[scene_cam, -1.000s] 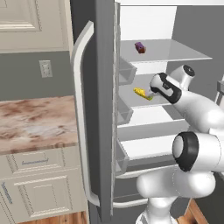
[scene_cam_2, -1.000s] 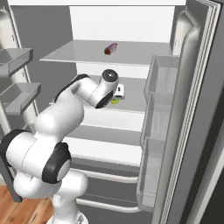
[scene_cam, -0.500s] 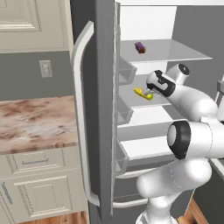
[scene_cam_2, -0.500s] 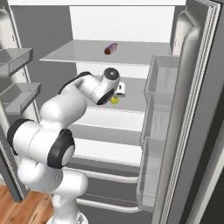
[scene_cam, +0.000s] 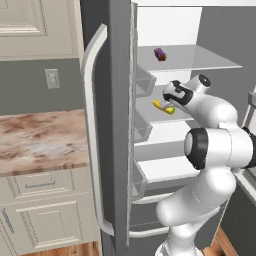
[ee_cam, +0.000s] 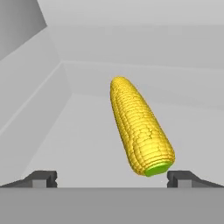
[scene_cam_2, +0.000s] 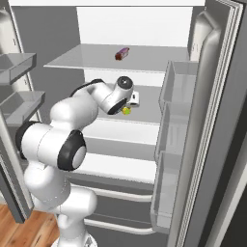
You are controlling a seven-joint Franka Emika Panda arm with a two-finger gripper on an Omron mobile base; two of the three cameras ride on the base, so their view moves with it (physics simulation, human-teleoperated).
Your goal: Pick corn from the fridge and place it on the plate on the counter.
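A: Hand view: your gripper (ee_cam: 111, 178) has its jaws wide apart and nothing between them. The corn (ee_cam: 139, 127) lies flat on the white shelf floor just ahead, green end toward you and close to the right fingertip (ee_cam: 181, 178), far end angled away to the left. No contact that I can see.

B: So the cob is off-centre and skewed to the jaw line?

A: Yes, by my reading. The green end sits right of the midpoint between your tips. You'd do well to shift toward the corn's right side and roll the wrist until the cob's length runs straight away from you, so the pads close across its width, not along it.

B: Where does it sit in the fridge (scene_cam: 111, 125)?

A: Left base view: the corn (scene_cam: 164, 107) is on the middle shelf, one level below the purple item (scene_cam: 159, 54), toward the front edge. The hand (scene_cam: 176, 93) hovers just above and beside it. In the right base view the wrist hides most of the corn (scene_cam_2: 126, 111).

B: Risks?

A: A round cob probably rolls if one finger touches first. Descend until the tips straddle its thick middle, near the shelf but not scraping, then close evenly. The plate and counter (scene_cam: 40, 140) come later.
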